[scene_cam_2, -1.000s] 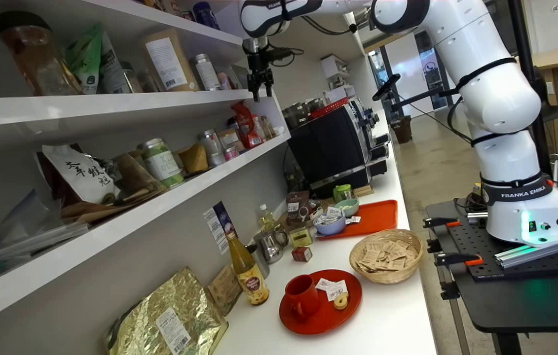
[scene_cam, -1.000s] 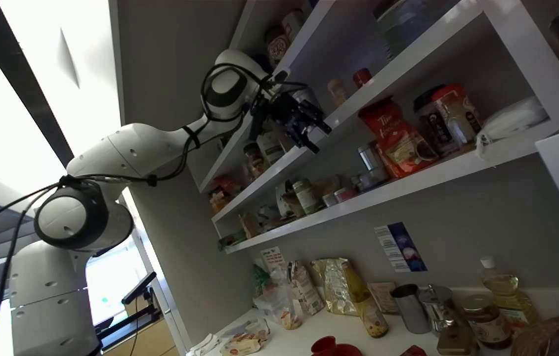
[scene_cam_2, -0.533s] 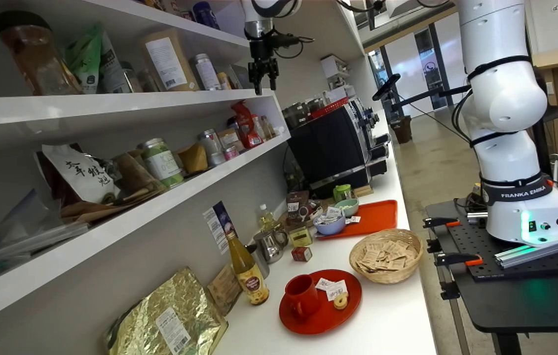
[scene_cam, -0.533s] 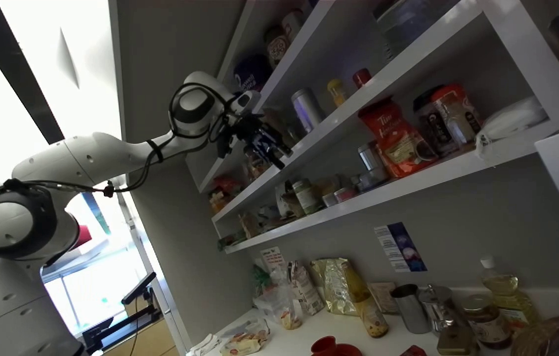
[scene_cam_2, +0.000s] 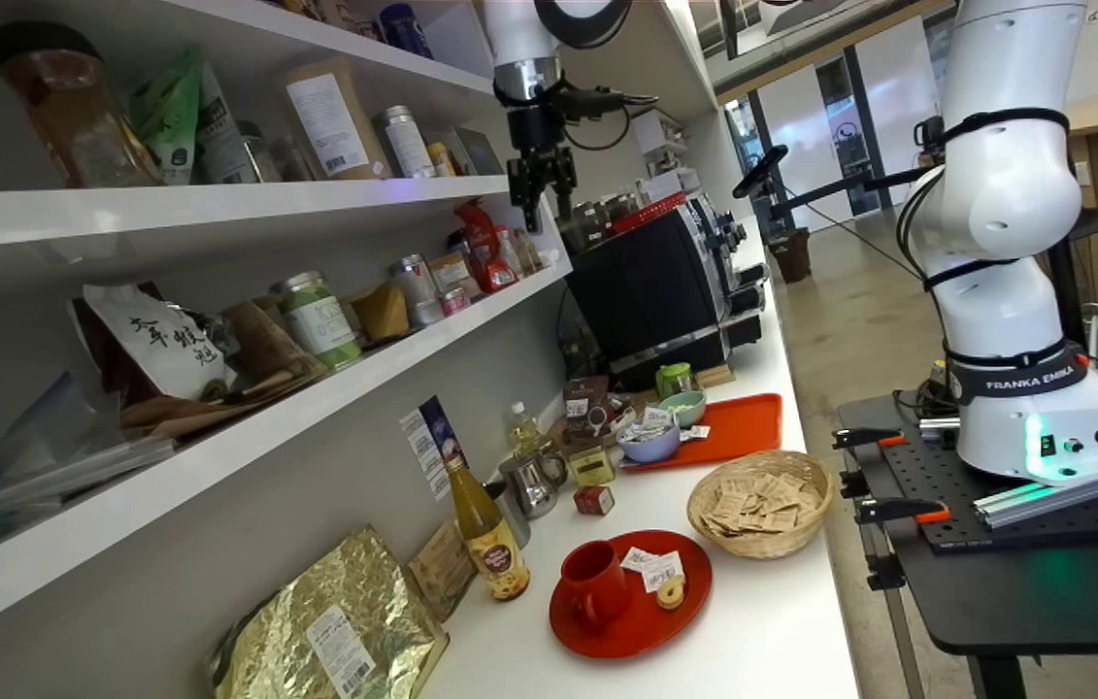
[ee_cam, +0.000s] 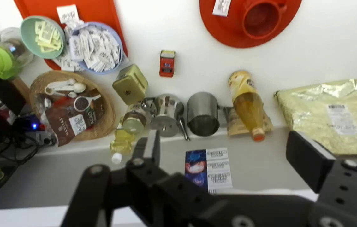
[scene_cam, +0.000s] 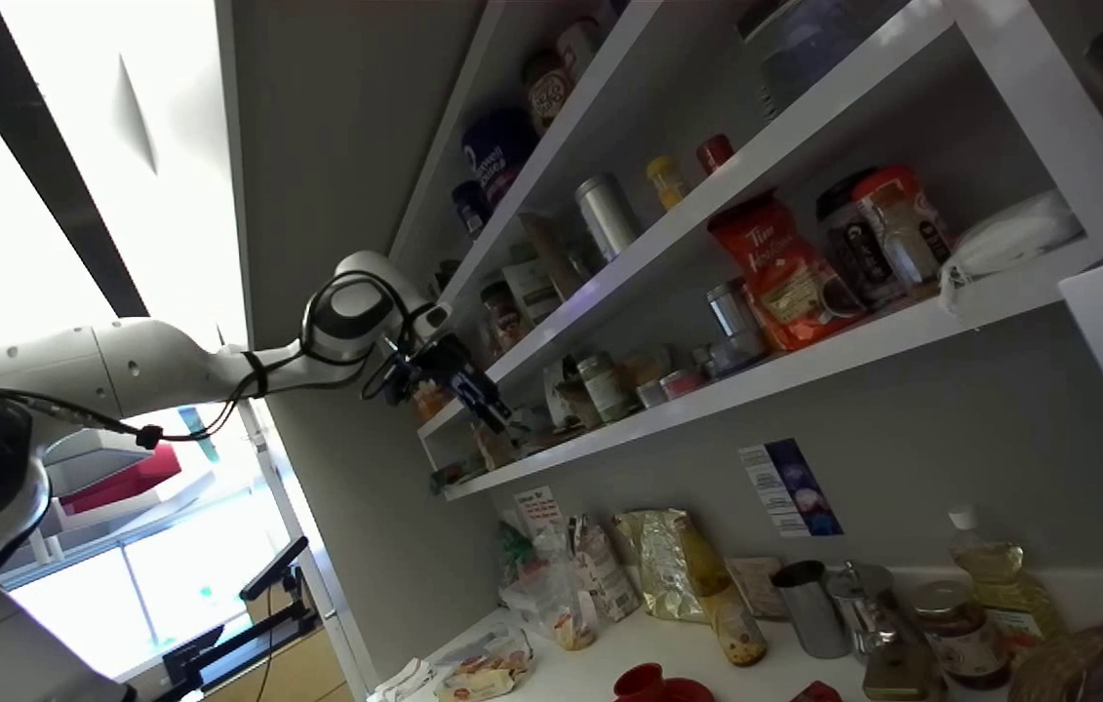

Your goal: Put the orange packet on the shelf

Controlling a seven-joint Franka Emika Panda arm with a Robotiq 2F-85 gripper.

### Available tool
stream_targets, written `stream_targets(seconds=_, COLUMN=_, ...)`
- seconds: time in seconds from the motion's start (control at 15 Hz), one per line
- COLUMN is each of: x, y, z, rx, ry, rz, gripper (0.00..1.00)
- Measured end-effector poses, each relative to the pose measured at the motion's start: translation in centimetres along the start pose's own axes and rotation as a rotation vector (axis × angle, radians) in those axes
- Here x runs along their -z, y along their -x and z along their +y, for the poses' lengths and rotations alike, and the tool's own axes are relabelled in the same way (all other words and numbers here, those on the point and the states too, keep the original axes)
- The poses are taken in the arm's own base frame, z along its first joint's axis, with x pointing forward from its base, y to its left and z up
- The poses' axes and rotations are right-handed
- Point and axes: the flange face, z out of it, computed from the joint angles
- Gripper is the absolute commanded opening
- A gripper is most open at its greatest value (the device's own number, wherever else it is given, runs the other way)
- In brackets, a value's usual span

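The orange packet (scene_cam: 785,278), a glossy red-orange bag with pale print, leans among jars on the lowest white shelf (scene_cam: 805,369). The packet (scene_cam_2: 485,248) and shelf (scene_cam_2: 218,457) also show in an exterior view. My gripper (scene_cam: 500,421) hangs in front of the shelving, at about the height between the lowest board and the one above, apart from the packet. In an exterior view the gripper (scene_cam_2: 549,218) points down beside the shelf's far end. In the wrist view the gripper (ee_cam: 229,154) has widely spread fingers with nothing between them. The packet is out of the wrist view.
Jars and bags stand on the shelf, including a green-labelled jar (scene_cam_2: 320,320). A higher board (scene_cam_2: 218,204) runs above. On the counter below are a bottle (ee_cam: 249,107), a gold bag (ee_cam: 333,116), metal pitchers (ee_cam: 203,113) and a red plate (ee_cam: 222,34).
My arm and gripper have moved lower, from in front of the upper board to nearer the lowest shelf's height. The packet and the other objects have stayed in place.
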Motion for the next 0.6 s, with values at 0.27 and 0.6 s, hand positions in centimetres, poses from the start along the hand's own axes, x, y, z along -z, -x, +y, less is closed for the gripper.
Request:
stream_targets(seconds=0.27, x=-5.6, y=7.7, z=-5.6, rx=-0.001, ry=0.015, rz=-0.14, gripper=1.0)
stream_targets(seconds=0.6, x=-11.3, y=14.9, z=-8.8, rx=-0.004, ry=0.031, rz=-0.262, gripper=1.0)
